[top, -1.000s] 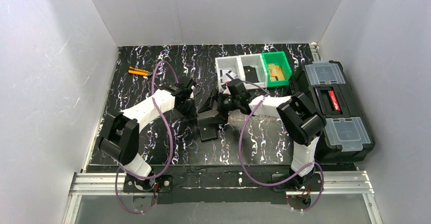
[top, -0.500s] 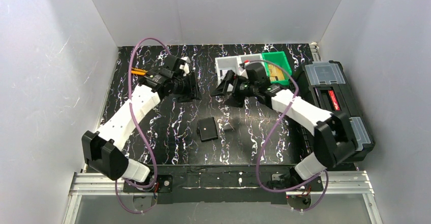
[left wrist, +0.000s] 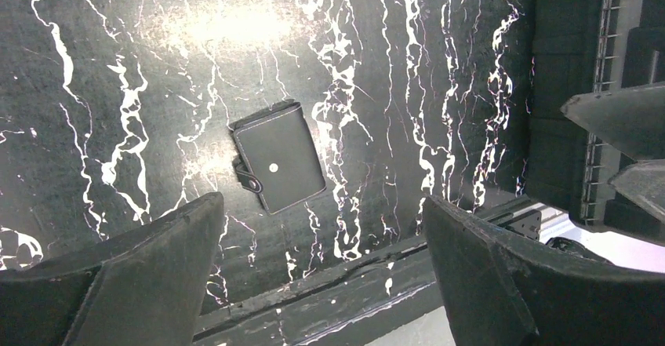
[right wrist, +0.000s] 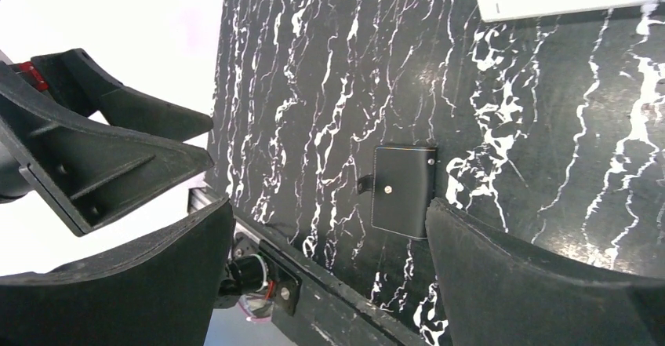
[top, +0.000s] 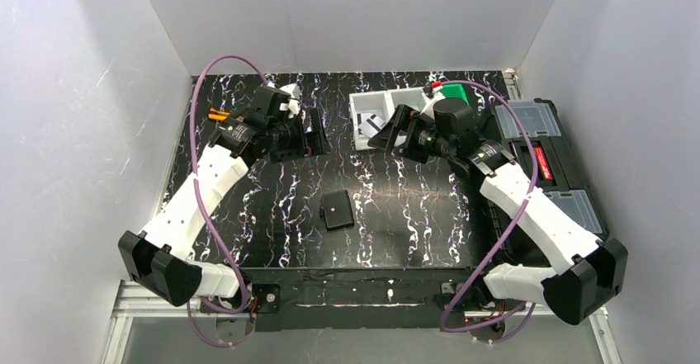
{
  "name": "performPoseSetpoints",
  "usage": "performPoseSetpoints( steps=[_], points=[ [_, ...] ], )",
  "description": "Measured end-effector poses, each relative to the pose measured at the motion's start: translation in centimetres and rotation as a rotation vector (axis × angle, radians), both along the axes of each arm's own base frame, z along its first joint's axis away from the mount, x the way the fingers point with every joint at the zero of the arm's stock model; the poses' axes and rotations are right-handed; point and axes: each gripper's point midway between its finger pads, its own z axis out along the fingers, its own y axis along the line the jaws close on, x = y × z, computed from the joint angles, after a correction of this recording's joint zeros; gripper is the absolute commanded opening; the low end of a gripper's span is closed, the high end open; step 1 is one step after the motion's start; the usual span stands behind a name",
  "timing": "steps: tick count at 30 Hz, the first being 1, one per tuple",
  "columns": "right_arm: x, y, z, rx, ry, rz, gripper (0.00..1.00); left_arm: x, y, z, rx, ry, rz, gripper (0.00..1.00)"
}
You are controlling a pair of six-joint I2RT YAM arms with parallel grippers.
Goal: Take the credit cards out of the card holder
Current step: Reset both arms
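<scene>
Top external view: holder (top: 337, 210) lies flat and shut near the middle of the bench (top: 248, 232), a little toward the near edge, touching nothing; no card shows outside it for certain; a grey scrap in the white bin (top: 367, 98) by the far edge is too small to call. Holder's long axis runs roughly near-to-far, slightly skewed; snap tab on its left side, pale dot up. Left gripper (top: 317, 131) and right gripper (top: 382, 137) both hang high toward the far edge; holder lies between them and closer to the near edge than either; neither is clearly nearer to it. Left wrist view: holder (left wrist: 280, 158) shows in the gap between the fingers (left wrist: 141, 275); jaws spread wide, nothing held. Right wrist view: holder (right wrist: 402, 191) just beside one finger; jaws wide apart and empty. Pose: both arms reach out over the bench, wrists tipped so the cameras look back toward the near edge. Judgement: the coming move is a descent back toward the near edge onto the holder; it is shut, so opening comes first; the tab faces left, so the left arm suits it while the right pins the body.
</scene>
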Motion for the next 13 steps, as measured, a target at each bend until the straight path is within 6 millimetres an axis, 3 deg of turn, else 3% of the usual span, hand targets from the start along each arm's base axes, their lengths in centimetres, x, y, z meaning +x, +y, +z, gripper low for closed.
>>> performPoseSetpoints(
  steps=[13],
  points=[
    [0.0, -1.1, -0.1, -0.043, -0.022, -0.027, 0.98, -0.2, 1.1, 0.6, 0.023, -0.034, 0.032, 0.98]
  ],
)
